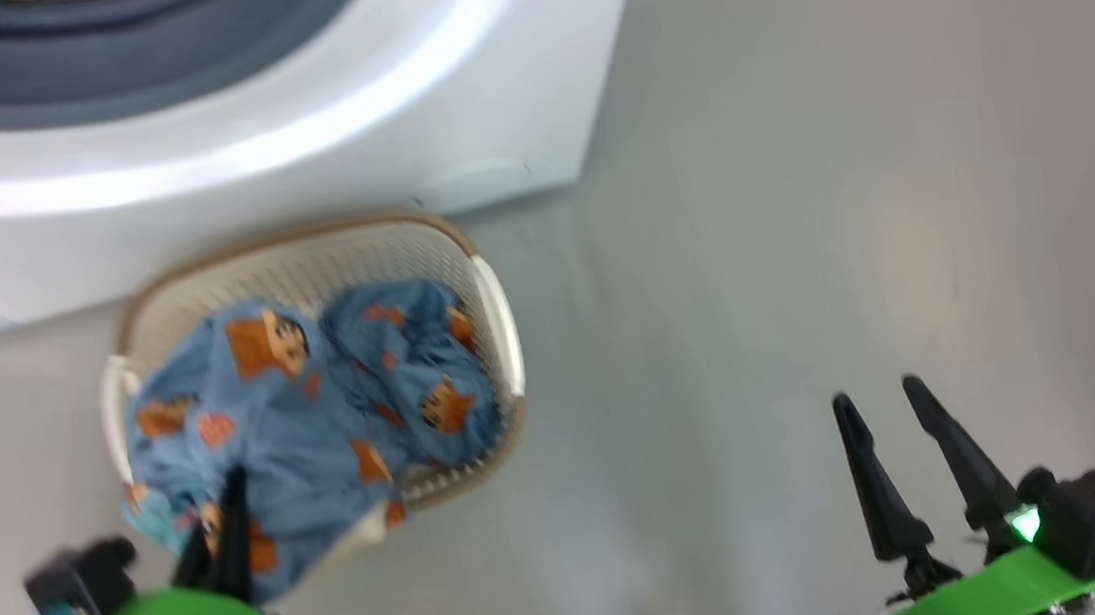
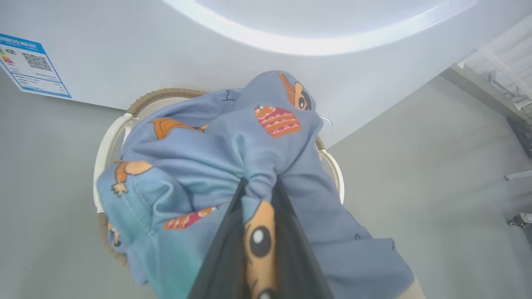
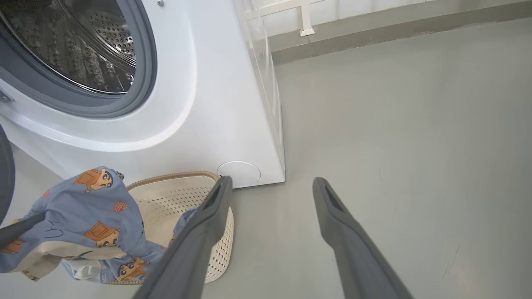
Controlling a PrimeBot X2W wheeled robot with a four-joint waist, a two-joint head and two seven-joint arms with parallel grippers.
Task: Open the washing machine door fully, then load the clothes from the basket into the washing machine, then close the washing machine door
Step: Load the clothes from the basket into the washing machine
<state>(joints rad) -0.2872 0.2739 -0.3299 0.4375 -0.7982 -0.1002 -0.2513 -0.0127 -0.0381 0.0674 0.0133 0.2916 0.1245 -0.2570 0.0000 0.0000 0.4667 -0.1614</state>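
Light blue clothes [image 1: 316, 410] with orange-brown cartoon figures are bunched up right at the tips of the left gripper [image 1: 228, 504]. A fold of the cloth is pinched between its two dark fingers [image 2: 224, 249], which stand almost together, with only the fabric between them. From the left wrist view the cloth rises in a hump ahead of the fingertips and drapes down on both sides. In the right wrist view part of it hangs raised over the left end of the basket [image 3: 178, 199].

The right gripper [image 1: 877, 394] has nothing in it. Its fingers are spread wide over bare grey floor [image 1: 801, 223], well apart from the clothes, to the right of the basket.

The basket, cream-white with a brown rim, stands on the floor just in front of the washing machine [image 1: 338, 117]. It holds the rest of the clothes, which lie bunched in its right part; the cloth in the left gripper hangs over its near edge. Its far inner wall is bare.

Behind it the steel drum [image 3: 83, 50] shows uncovered inside its grey-blue seal [image 3: 145, 62], and I see no cloth in the part on show. A blue label [image 2: 31, 66] is stuck low on the white front.
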